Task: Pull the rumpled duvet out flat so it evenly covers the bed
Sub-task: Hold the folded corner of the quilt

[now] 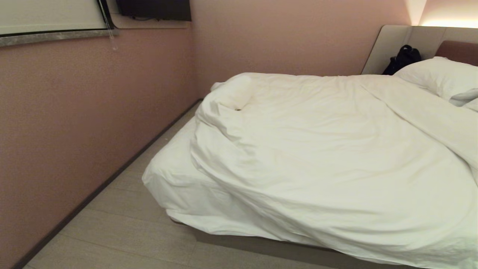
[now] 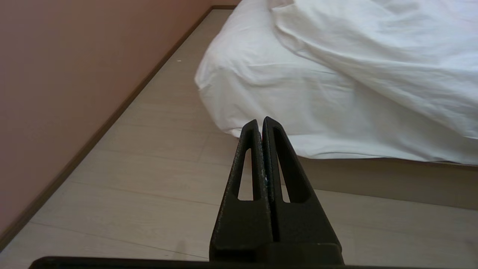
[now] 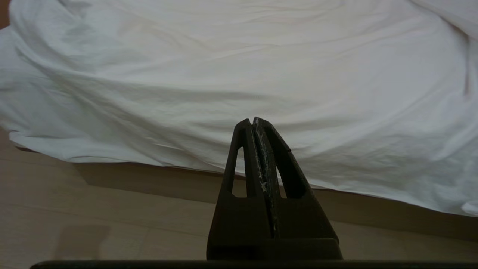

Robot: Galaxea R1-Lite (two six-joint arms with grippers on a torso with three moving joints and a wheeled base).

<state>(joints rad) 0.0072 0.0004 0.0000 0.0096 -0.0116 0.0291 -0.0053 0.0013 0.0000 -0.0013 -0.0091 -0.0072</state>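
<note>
The task stands at its outset. The duvet [image 1: 321, 149] lies creased over most of the bed [image 1: 239, 243], drawn toward the headboard [image 1: 396, 45] and pillow [image 1: 437, 76] side, with its corner nearest the wall folded back on itself into a bunched roll. That leaves the sheeted mattress corner [image 1: 168, 179] at the foot bare. Remaining, by this reading: seize the folded edge, draw it out toward the bare corner, and level the creases. The duvet's long axis appears to run from the headboard toward the foot, roughly along the bed, but skewed, its lower edge slanting across the mattress and overhanging the near side. Neither arm shows in the head view. The left tool [image 2: 260, 120] hangs above the floor [image 2: 149, 168], aimed at the bare corner, its two fingers pressed together on nothing. The right tool [image 3: 251, 121] likewise is closed and empty, facing the overhanging duvet.
</note>
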